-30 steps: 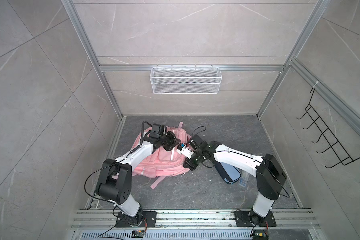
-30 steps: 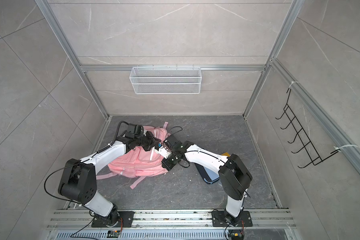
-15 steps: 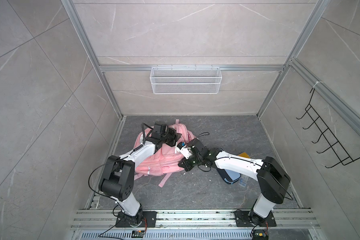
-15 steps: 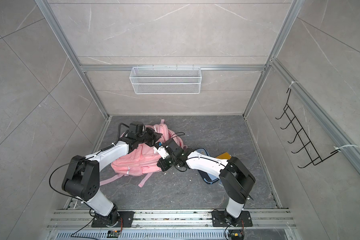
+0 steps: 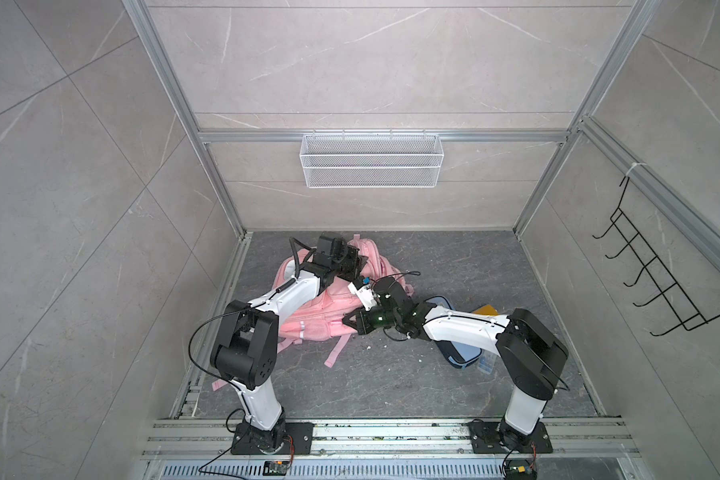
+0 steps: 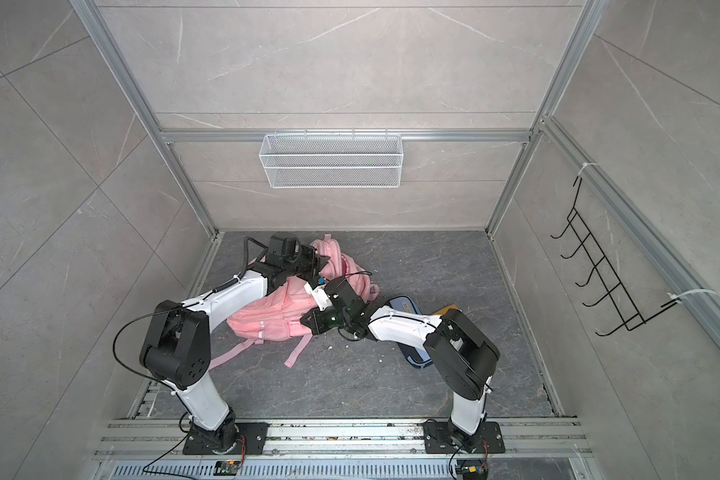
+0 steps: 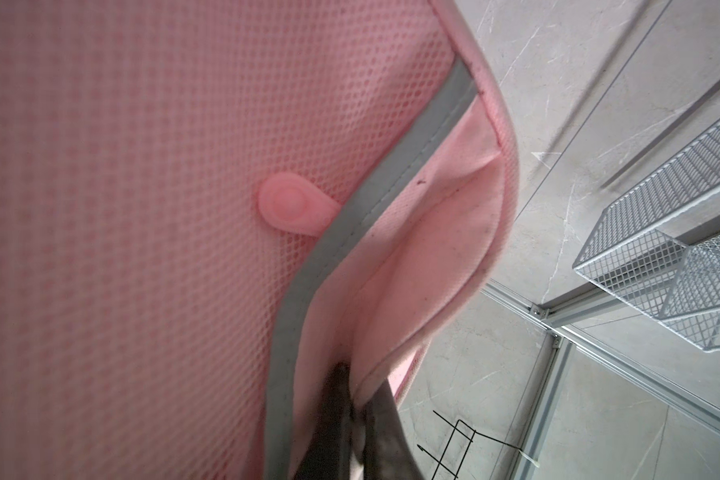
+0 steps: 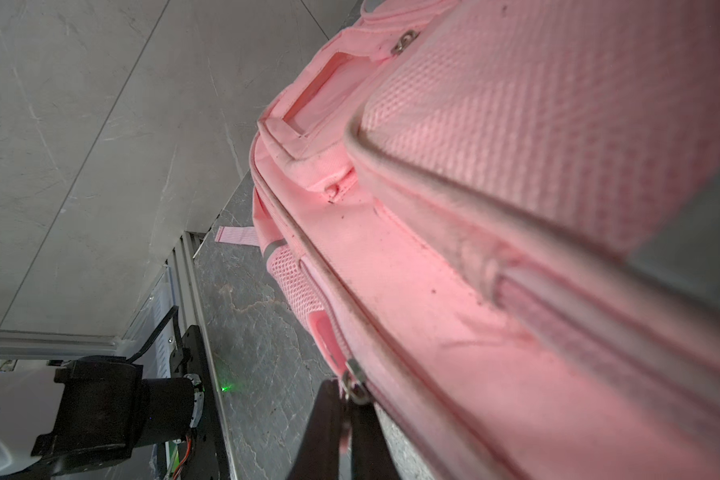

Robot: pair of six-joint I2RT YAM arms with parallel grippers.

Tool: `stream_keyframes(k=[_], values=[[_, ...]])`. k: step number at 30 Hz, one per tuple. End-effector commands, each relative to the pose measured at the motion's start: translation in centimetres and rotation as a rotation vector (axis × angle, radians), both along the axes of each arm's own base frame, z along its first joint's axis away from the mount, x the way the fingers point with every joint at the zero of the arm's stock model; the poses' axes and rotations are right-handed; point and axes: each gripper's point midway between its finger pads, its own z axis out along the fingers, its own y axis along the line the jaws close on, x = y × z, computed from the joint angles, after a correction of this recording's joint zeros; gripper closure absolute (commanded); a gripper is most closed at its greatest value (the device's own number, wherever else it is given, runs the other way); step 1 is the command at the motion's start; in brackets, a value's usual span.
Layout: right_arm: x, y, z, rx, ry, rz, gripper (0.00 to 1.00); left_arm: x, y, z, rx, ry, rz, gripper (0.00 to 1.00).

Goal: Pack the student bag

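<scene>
The pink student bag (image 5: 308, 320) (image 6: 267, 318) lies on the grey floor between both arms, its top end raised toward the back. My left gripper (image 5: 360, 259) (image 6: 323, 259) is shut on a pink fabric edge beside a grey strip at that raised end; in the left wrist view the gripper (image 7: 354, 376) pinches the fabric of the bag (image 7: 142, 208). My right gripper (image 5: 346, 322) (image 6: 304, 320) is at the bag's near right side. In the right wrist view it (image 8: 348, 395) is shut on the pull tab below the metal zipper slider (image 8: 353, 380) of the bag (image 8: 516, 208).
A light-blue and navy pencil case (image 5: 462, 357) (image 6: 404, 309) lies under the right arm, with a yellow item (image 5: 486, 311) behind it. A white wire basket (image 5: 371, 160) hangs on the back wall and a black hook rack (image 5: 657, 282) on the right wall.
My right gripper has slid left along the bag's near side with the zipper pull. My left gripper has lifted the bag's top end up and back.
</scene>
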Motion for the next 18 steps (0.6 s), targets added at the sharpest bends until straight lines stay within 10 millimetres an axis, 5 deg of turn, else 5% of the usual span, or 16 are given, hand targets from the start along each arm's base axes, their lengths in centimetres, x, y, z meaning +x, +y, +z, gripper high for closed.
stream_keyframes(k=[1, 6, 18], values=[[-5.9, 3.1, 0.8, 0.119, 0.105, 0.245, 1.00, 2.8, -1.7, 10.9, -0.186, -0.299, 0.034, 1.00], [-6.1, 3.9, 1.3, 0.145, 0.116, 0.287, 1.00, 2.7, -1.4, 11.6, -0.193, -0.318, 0.043, 1.00], [-7.5, 4.9, 2.0, 0.189, 0.209, 0.401, 0.94, 2.8, -2.2, 9.2, -0.215, -0.329, 0.111, 1.00]])
